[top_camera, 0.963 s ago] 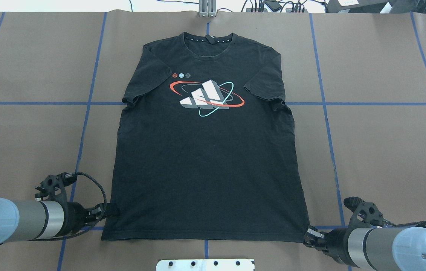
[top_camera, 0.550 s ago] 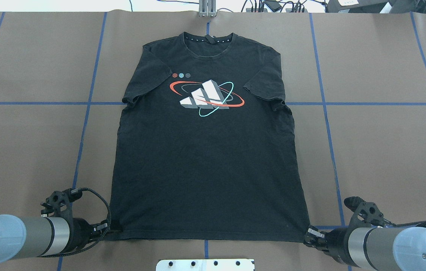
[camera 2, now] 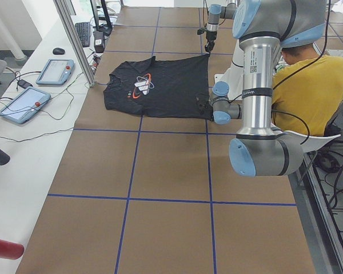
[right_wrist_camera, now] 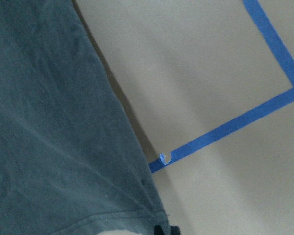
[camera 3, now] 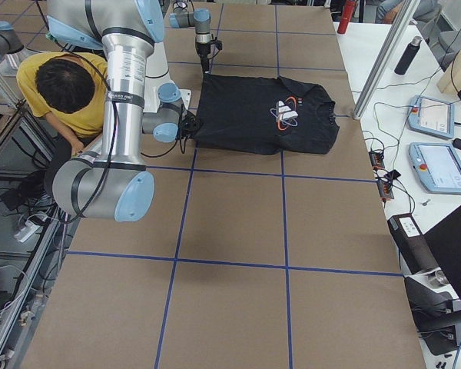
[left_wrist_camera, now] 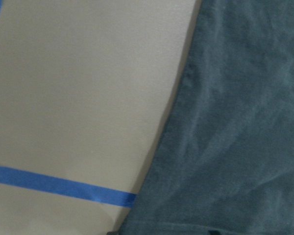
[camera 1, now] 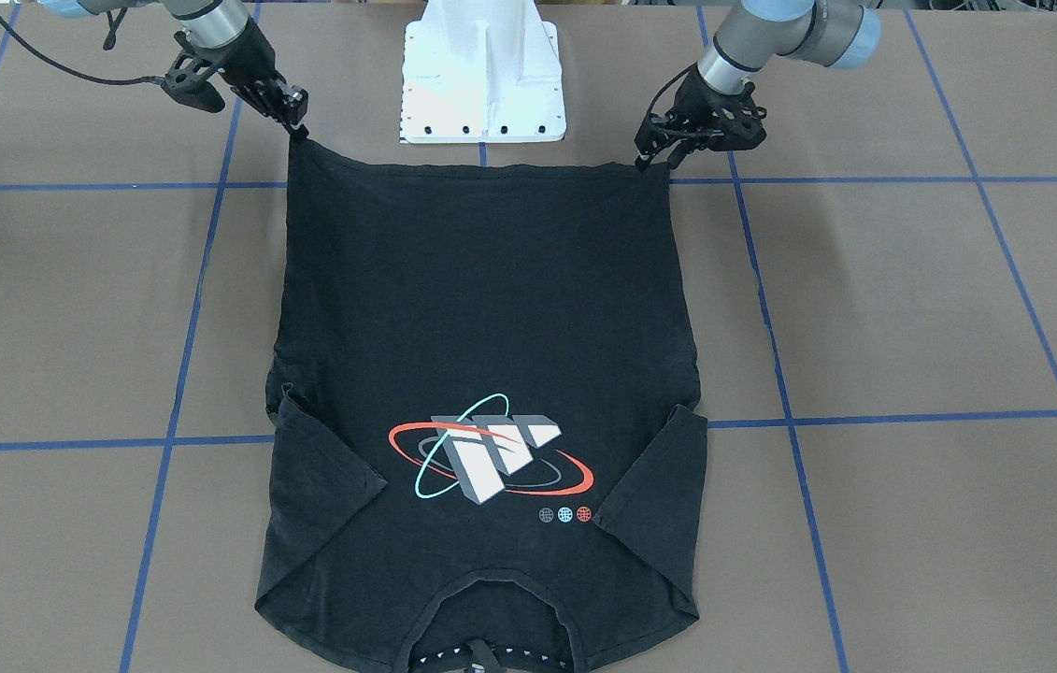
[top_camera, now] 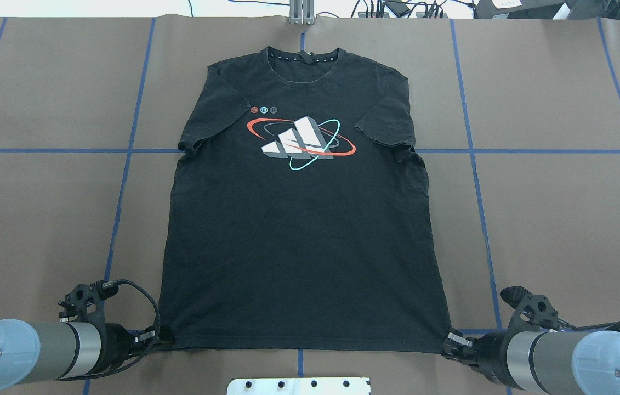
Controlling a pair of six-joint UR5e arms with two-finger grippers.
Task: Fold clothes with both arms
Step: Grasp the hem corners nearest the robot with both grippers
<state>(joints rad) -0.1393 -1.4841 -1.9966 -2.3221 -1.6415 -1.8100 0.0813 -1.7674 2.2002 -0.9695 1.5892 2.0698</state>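
The black T-shirt (top_camera: 299, 236) lies flat, graphic up, on the brown table (top_camera: 562, 219), collar away from the robot, its near right hem corner pinched by the right gripper, the left gripper (top_camera: 159, 336) still part open at the near left one.

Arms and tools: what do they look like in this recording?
Left arm and right arm: silver-grey tubes with light blue joint caps. Left tool and right tool are black, two-fingered. A black braided cable loops at each wrist.
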